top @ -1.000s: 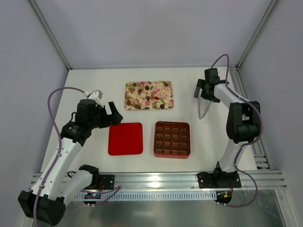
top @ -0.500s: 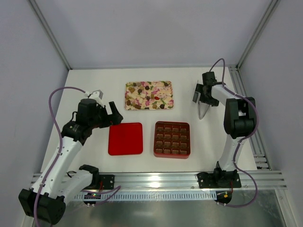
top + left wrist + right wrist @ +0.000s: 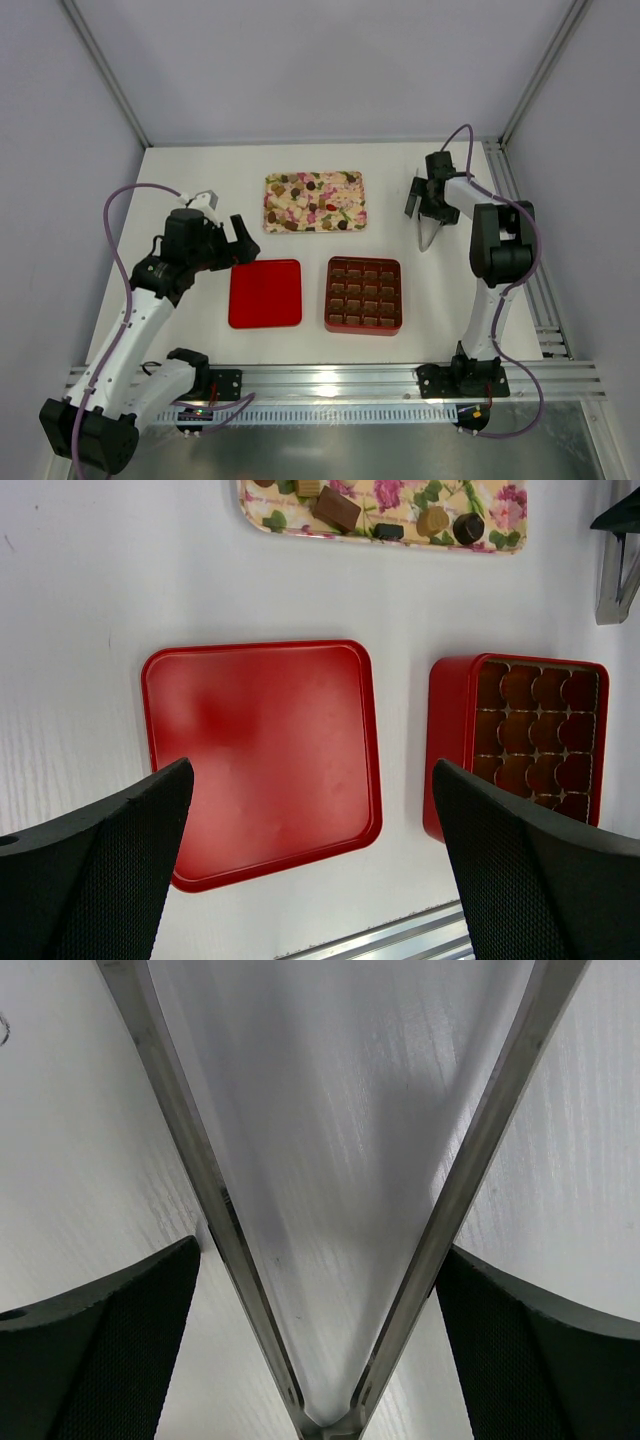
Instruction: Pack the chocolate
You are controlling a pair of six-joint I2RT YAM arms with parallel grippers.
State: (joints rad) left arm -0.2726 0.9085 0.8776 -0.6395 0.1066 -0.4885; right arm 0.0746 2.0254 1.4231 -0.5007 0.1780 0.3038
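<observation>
The chocolate (image 3: 314,202) lies as several small brown and tan pieces on a floral tray (image 3: 275,183) at the back; a few pieces (image 3: 336,508) show at the top of the left wrist view. A red box (image 3: 364,295) with a brown gridded insert (image 3: 530,735) sits in front. My right gripper (image 3: 428,197) is open and straddles a pair of metal tongs (image 3: 205,1180) lying on the table, one pad just outside each tong arm. My left gripper (image 3: 312,780) hangs open above the red lid (image 3: 262,755) with nothing in it.
The flat red lid (image 3: 265,293) lies left of the box. The tongs (image 3: 428,232) point toward the near edge, right of the tray. An aluminium rail (image 3: 340,380) runs along the table's front edge, and frame posts stand at the back corners.
My right gripper has come down and slightly left onto the tongs. The left arm, tray, lid and box have not moved.
</observation>
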